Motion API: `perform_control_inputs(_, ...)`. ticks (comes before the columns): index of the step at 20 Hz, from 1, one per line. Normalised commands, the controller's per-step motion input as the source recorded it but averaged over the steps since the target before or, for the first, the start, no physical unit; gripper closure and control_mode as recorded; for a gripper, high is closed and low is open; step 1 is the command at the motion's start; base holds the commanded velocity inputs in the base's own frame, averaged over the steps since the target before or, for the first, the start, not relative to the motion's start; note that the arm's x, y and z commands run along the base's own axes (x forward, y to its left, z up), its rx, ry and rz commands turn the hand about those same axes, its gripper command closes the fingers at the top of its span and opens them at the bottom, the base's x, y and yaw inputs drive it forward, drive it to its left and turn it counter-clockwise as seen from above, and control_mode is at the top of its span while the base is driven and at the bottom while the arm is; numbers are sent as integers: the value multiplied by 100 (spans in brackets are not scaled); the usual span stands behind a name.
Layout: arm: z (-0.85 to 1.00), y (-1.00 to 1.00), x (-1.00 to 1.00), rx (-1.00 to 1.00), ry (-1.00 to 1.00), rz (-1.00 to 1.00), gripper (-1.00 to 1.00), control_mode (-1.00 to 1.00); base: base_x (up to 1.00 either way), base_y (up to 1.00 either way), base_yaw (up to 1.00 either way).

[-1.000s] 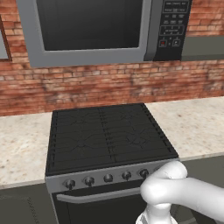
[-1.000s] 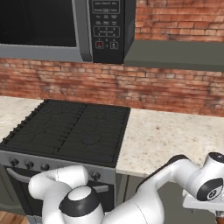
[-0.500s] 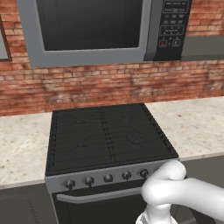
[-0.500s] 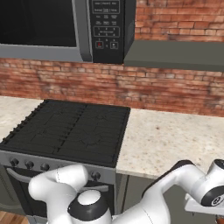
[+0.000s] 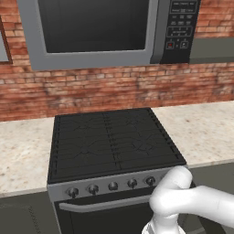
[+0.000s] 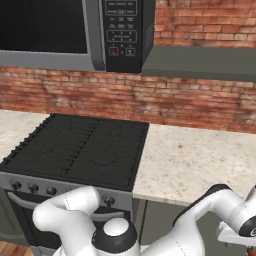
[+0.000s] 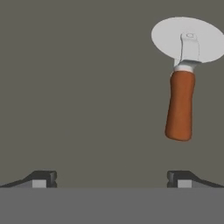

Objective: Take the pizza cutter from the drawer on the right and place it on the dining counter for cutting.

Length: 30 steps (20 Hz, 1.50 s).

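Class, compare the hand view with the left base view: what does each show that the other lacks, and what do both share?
Hand view alone: the pizza cutter with its round blade lying flat on the grey drawer floor, and the open gripper below it, nothing held. Left base view alone: the black stove, microwave, brick wall and stone counter. Shared: no object; both carry robot parts.

The robot arm [image 6: 75,212] is white, smooth and round, like fat tubes joined end to end. One joint [image 6: 116,236] is a white rounded shape with a black ring around the small white round cap on top. Further along, a black band [image 6: 207,197] wraps a bend in the arm. Near the hand there is a white, flat part [image 6: 235,235] with a dark spot beside it. In the left base view the arm [image 5: 192,203] looks plain white and shiny. The fingertips [image 7: 41,178] are small, dark and wedge shaped, each with a little grey square pad on its front.
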Motion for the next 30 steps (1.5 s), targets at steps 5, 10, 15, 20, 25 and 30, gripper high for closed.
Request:
perform_control_inputs(5,-14,-1,0,0,0,0,-100,-100,0,0,0)
perform_control_inputs(10,-19,0,0,0,0,0,-100,-100,0,0,0)
perform_control_inputs(15,-12,0,0,0,0,0,-100,-100,0,0,0)
perform_control_inputs(20,-14,0,0,1,0,0,-100,-100,0,0,0)
perform_control_inputs(25,-16,-5,0,1,0,0,-100,-100,0,0,0)
perform_control_inputs(30,-12,-10,0,1,0,0,-100,-100,0,0,0)
